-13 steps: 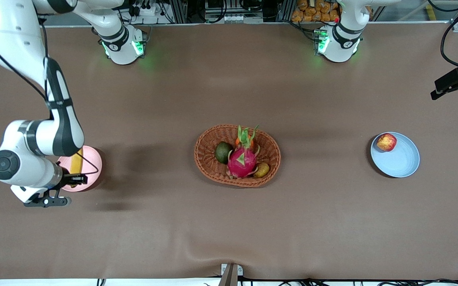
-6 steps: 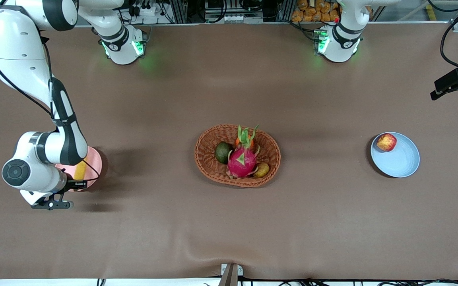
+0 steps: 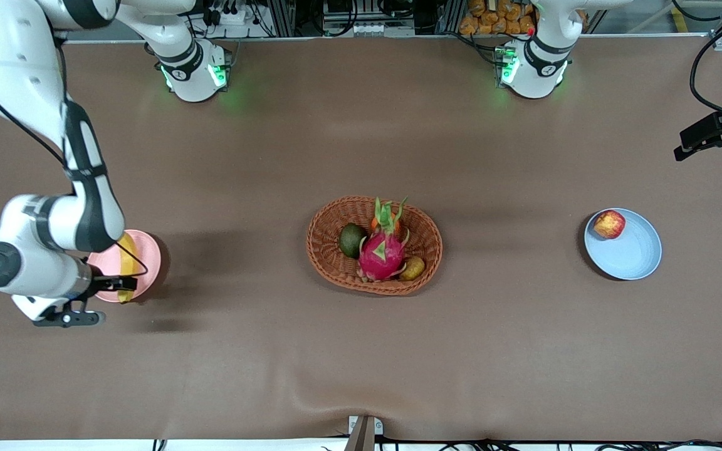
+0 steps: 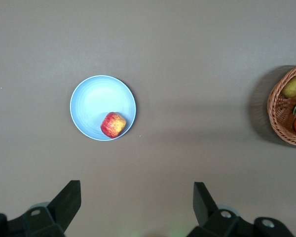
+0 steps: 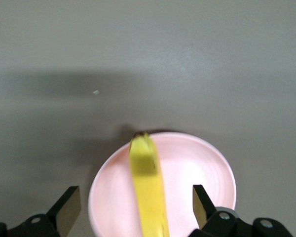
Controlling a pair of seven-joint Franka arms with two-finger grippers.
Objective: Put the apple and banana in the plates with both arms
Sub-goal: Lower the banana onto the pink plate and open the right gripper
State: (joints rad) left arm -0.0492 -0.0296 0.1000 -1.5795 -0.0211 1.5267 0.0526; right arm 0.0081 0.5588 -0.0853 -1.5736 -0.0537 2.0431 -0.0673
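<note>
The yellow banana [image 3: 128, 250] lies across the pale pink plate [image 3: 148, 260] at the right arm's end of the table. My right gripper [image 3: 116, 283] hangs just above the plate, partly hidden by its wrist. In the right wrist view its jaws stand wide open [image 5: 136, 207], one on each side of the banana [image 5: 147, 182], above the plate [image 5: 197, 168]. The red and yellow apple [image 3: 609, 223] sits in the light blue plate [image 3: 633, 254] at the left arm's end. My left gripper [image 4: 135, 207] is open and empty, high over the table beside that plate [image 4: 96, 101] and apple [image 4: 113, 124].
An oval wicker basket [image 3: 329, 225] at the table's middle holds a magenta dragon fruit [image 3: 381, 254], a dark green fruit, a small orange fruit and a brownish one. Its edge shows in the left wrist view [image 4: 274, 106]. A dark cabled part [image 3: 715, 134] juts in above the blue plate.
My right arm's wrist swung in over the pink plate and back out toward the table's end. The banana and the apple stay in their plates. The dark part near the blue plate shifted slightly.
</note>
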